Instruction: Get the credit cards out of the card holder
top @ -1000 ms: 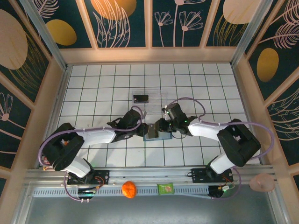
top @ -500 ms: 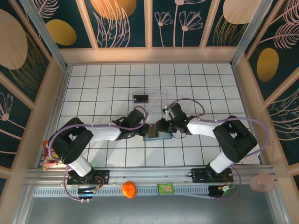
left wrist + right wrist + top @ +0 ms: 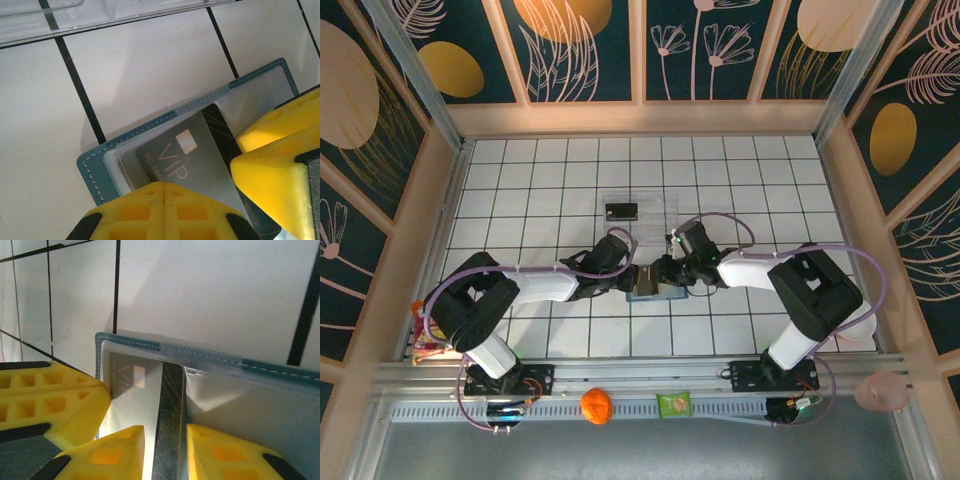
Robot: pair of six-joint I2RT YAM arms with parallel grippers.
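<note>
Left jaws shut at card holder, steadying it; right jaws part-open, around grey VIP card's edge. Next: slide card straight out.

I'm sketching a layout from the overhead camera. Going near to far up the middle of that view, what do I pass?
Orange round ball on the near rail → small teal-blue folding card holder → clear plastic tray holding a black rectangular card.
</note>
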